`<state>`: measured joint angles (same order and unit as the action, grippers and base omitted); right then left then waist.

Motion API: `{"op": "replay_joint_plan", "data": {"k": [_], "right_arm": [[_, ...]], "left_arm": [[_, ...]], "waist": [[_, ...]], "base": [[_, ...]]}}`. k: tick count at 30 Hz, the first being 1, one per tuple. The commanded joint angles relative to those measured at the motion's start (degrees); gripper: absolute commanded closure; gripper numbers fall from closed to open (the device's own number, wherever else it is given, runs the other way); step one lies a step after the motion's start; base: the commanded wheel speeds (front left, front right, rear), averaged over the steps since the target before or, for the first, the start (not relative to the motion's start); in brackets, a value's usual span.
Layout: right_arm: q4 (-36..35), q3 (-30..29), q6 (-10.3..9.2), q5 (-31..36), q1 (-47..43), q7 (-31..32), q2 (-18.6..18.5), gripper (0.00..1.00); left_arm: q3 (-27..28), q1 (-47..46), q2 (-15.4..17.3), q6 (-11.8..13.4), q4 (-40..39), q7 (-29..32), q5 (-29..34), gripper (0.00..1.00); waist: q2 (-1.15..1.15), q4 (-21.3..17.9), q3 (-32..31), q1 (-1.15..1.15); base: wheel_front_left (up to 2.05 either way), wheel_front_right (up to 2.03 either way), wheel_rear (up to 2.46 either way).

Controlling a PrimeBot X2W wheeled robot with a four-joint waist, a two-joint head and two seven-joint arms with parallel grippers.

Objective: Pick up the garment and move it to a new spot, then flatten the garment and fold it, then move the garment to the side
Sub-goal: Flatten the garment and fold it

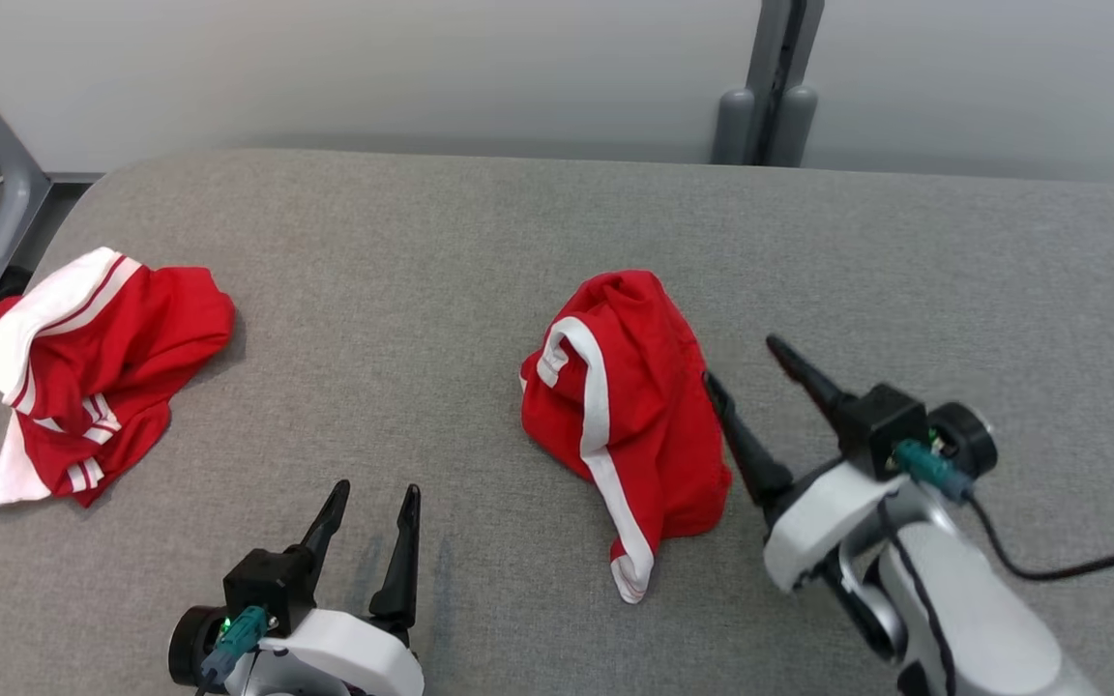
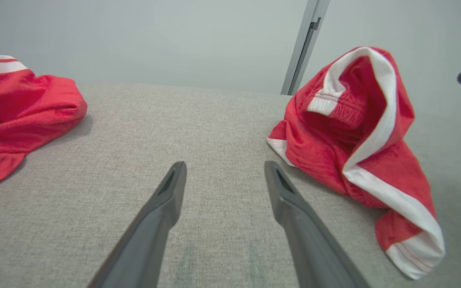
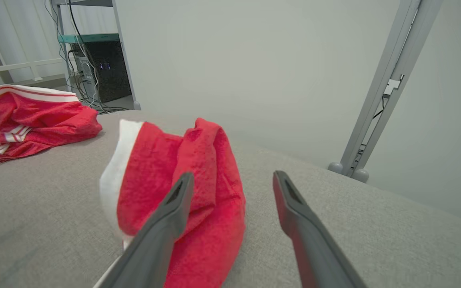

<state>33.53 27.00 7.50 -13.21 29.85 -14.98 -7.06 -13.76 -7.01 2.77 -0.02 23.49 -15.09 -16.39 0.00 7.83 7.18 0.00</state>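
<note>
Red garment [image 1: 620, 425] with white stripe [image 1: 599, 406] sits bunched in peaked heap at middle of grey table [image 1: 480, 251], well apart from second red garment [image 1: 93, 377] at left edge. Right gripper [image 1: 739, 359] stands wide open just beside heap's right flank, holding nothing; whether near finger touches cloth, cannot tell. Left gripper [image 1: 377, 486], spread equally wide and empty, hovers low at front. Risk: pinch into heap likely catches several layers, so cloth lifts as lump. Nudging finger could shove heap sideways. Lookalike garment invites wrong pick.
</note>
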Motion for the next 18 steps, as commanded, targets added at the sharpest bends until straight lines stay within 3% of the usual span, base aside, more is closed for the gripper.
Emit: {"op": "replay_joint_plan", "data": {"k": [1,9,18], "right_arm": [[-1.4,1.2,-0.01,-0.3,-2.9,-0.3,0.2,0.0],[-3.1,12.4,-0.01,-4.8,-11.1,-0.3,-0.8,0.0],[3.7,21.2,-0.02,-9.6,-8.9,0.1,-1.1,0.0]], "left_arm": [[0.6,0.7,0.3,-0.3,0.1,-0.1,0.5,0.0],[1.0,1.9,0.3,-0.6,0.3,-0.1,0.6,0.0],[0.3,1.1,0.3,-0.8,0.4,-0.1,0.1,0.0]], "waist": [[0.0,-1.4,-1.4,0.0],[0.0,-2.5,-2.2,0.0],[0.0,-0.7,-0.9,0.0]], "base": [[0.0,0.0,0.0],[0.0,0.0,0.0],[0.0,0.0,0.0]]}}
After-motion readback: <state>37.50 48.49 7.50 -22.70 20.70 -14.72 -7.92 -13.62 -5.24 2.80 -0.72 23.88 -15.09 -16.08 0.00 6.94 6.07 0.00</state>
